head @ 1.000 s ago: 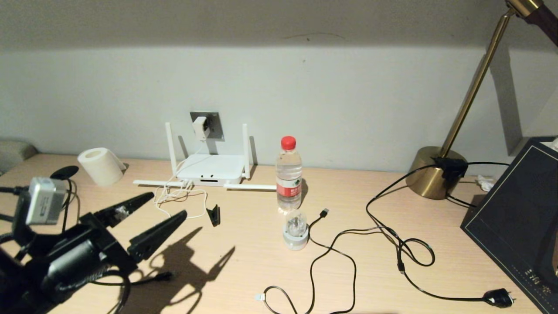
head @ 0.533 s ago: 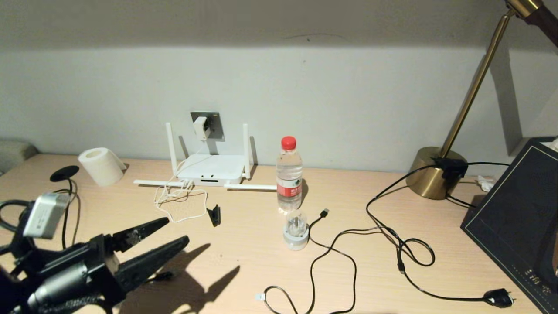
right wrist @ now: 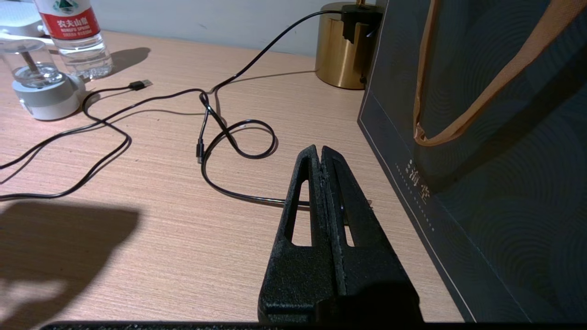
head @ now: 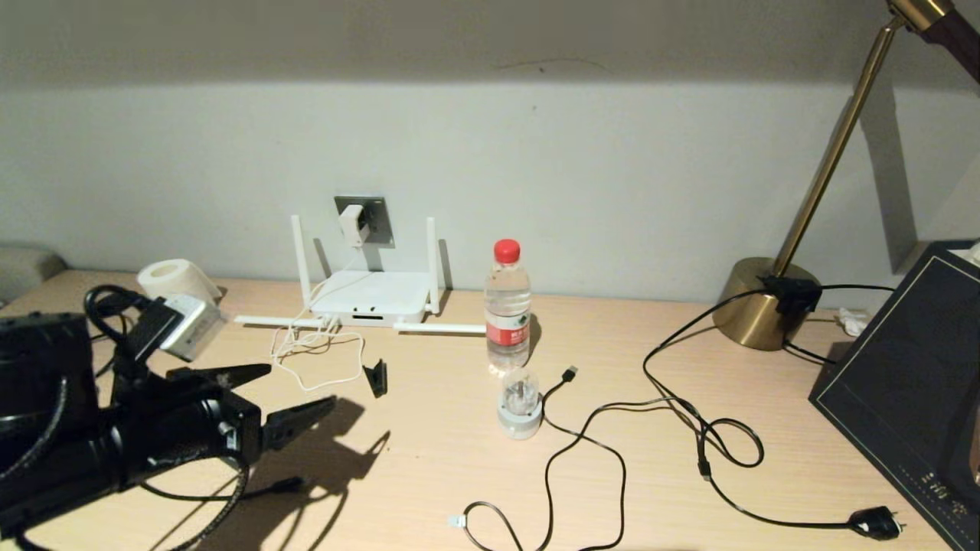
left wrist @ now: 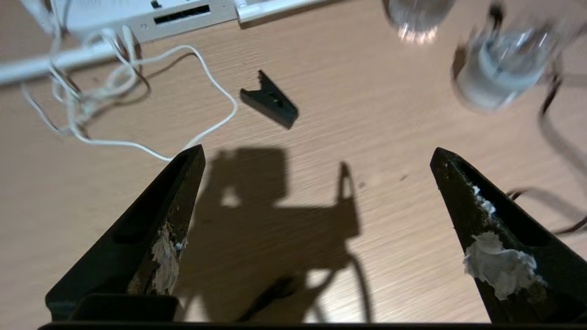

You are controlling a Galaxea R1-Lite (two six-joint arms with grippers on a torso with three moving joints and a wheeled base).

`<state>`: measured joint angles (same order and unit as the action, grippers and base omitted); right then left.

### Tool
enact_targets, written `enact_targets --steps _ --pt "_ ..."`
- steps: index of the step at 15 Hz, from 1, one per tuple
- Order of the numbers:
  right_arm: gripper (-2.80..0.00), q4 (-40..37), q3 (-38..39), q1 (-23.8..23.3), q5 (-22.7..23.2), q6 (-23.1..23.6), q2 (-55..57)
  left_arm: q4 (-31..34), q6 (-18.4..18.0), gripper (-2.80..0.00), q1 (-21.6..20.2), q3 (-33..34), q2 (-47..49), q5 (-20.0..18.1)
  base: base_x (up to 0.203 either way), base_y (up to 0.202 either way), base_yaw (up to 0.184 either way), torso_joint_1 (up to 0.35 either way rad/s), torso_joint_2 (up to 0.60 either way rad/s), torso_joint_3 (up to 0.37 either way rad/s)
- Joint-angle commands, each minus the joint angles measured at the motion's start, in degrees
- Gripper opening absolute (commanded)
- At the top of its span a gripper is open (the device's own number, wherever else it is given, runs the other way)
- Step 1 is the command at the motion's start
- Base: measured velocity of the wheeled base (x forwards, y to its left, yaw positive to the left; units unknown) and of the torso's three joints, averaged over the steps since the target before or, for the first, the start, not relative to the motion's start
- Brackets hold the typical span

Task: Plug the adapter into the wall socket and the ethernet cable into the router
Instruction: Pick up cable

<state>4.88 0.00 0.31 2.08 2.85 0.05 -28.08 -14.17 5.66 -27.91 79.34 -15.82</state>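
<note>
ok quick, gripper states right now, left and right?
Left gripper: open wide, empty, above the table.
Right gripper: shut, empty, parked beside the dark bag.

Matt wood-grain table (head: pixel 429 459); glossy brass lamp base (head: pixel 758 306); seemingly plastic router (head: pixel 371 298).
</note>
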Motion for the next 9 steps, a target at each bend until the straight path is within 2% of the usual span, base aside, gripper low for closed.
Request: enact_targets --steps 1,4,6,9 --pt "-2.80 0.0 2.0 0.0 0.0 0.1 0.0 7.8 -11.7 0.00 -0.3 -4.2 -0.6 -0.1 0.000 0.000 0.000 0.000 0.00 0.000" --pt "-2.80 0.0 2.0 0.0 0.0 0.1 0.0 30.8 -35.1 0.00 -1.5 -12.8 -2.2 -0.1 0.000 0.000 0.000 0.000 0.00 0.000" --pt "-2.80 0.0 2.0 0.0 0.0 0.1 0.0 47.6 -51.1 0.00 -3.4 -21.7 -2.3 0.0 0.000 0.000 0.000 0.000 0.00 0.000" --pt "-2.80 0.0 2.0 0.0 0.0 0.1 0.0 64.7 -72.4 0.00 -5.3 -33.5 3.7 0.2 0.000 0.000 0.000 0.000 0.00 0.000"
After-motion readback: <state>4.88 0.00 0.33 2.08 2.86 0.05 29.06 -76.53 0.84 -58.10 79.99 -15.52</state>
